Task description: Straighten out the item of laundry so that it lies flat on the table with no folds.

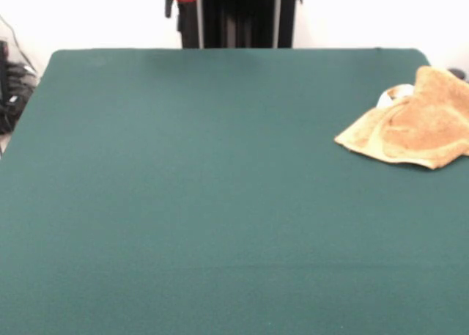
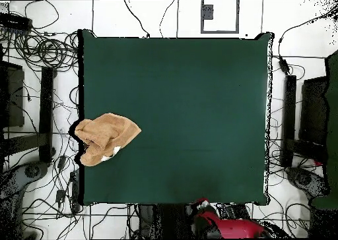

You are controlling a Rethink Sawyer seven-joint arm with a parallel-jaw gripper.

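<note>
**Crumpled towel at the table's edge, arm drawn back**

In the overhead view, the small tan-orange terry-cloth towel (image 2: 105, 138) lies bunched and folded over itself at the left edge of the large dark green felt-topped table (image 2: 191, 105), one corner reaching the rim. A small white tag (image 1: 386, 97) shows beside its folds. The red and black arm (image 2: 221, 223) sits off the table by its base. Its claw is visible at the top of the front view.

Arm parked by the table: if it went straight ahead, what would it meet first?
Likely only bare table; the towel lies off to one side. The arm is folded back, so its true aim is unclear.
</note>
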